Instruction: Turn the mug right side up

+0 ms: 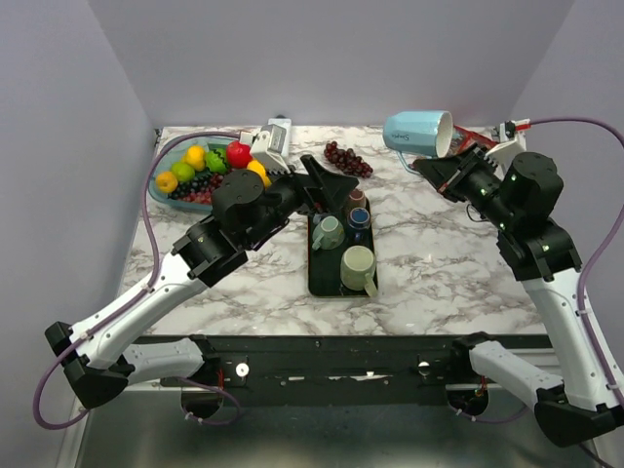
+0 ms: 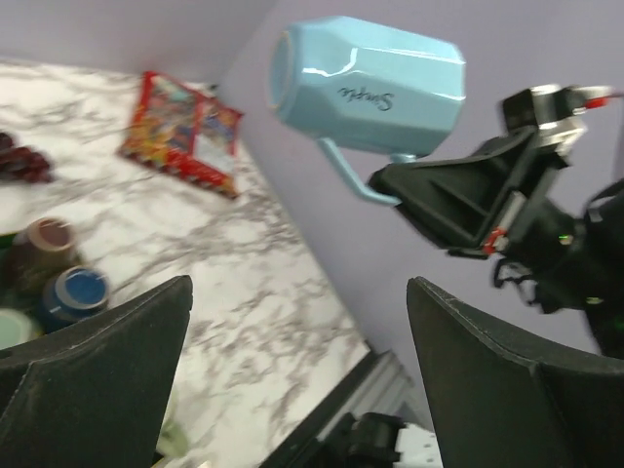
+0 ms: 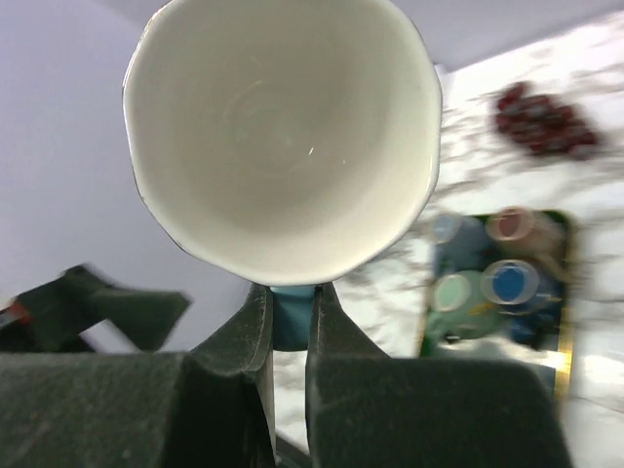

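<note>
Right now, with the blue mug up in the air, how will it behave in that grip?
The blue mug looks glazed and glossy, so it is probably slippery, and breakable if dropped. The right tool pinches only its thin handle, so the body may pivot.

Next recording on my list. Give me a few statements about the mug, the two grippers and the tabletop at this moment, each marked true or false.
1. The right gripper is shut on the handle of the blue mug. True.
2. The blue mug stands upright on the table. False: it is held in the air, lying on its side, with its opening facing the right arm.
3. The left gripper is open and holds nothing. True.
4. The grapes lie inside the black tray. False: the grapes lie on the marble table behind the black tray, which holds only cups.
</note>
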Controlling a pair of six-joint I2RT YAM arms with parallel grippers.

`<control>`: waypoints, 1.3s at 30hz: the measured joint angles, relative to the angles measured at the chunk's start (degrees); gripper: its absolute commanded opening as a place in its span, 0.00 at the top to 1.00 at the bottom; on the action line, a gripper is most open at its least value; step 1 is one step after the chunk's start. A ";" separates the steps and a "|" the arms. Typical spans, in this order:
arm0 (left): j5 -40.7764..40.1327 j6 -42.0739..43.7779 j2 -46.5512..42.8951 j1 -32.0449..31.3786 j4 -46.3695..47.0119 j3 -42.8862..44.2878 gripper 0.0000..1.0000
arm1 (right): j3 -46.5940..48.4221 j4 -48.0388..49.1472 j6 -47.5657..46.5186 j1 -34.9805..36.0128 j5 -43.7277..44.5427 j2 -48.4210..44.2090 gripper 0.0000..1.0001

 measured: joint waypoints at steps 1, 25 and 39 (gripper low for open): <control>-1.49 0.90 -0.20 0.39 -2.69 -0.04 0.01 | 0.39 -2.32 -3.02 0.00 2.97 0.52 0.99; -13.79 14.58 8.13 4.94 -20.70 -2.03 0.01 | -6.05 -11.19 -26.91 0.35 25.62 32.33 0.99; -13.97 17.84 15.80 7.61 -23.76 1.27 0.01 | -1.03 -10.23 -27.87 2.16 32.41 43.23 0.99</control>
